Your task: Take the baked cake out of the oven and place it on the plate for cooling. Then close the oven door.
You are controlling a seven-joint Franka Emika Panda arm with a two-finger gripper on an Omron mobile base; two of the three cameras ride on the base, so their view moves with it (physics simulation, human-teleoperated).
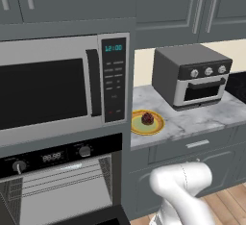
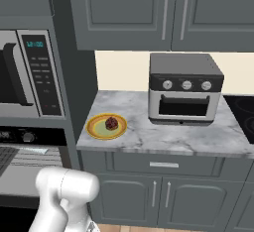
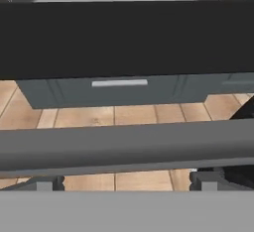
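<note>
Right in front of the wide-open pincer (image 3: 124,185), the oven door (image 3: 127,40) handle (image 3: 124,149) runs crosswise between its fingertips, so lifting it shut looks like what's left.

Arm (image 1: 185,190): white, rises from the lower right of the left base view, elbow bent, forearm angling down and left out of frame. Same arm (image 2: 64,196) at lower left of the right base view. Gripper (image 3: 124,181): jaws spread wide, dark fingertips (image 3: 47,182) far apart, nothing between them.
</note>
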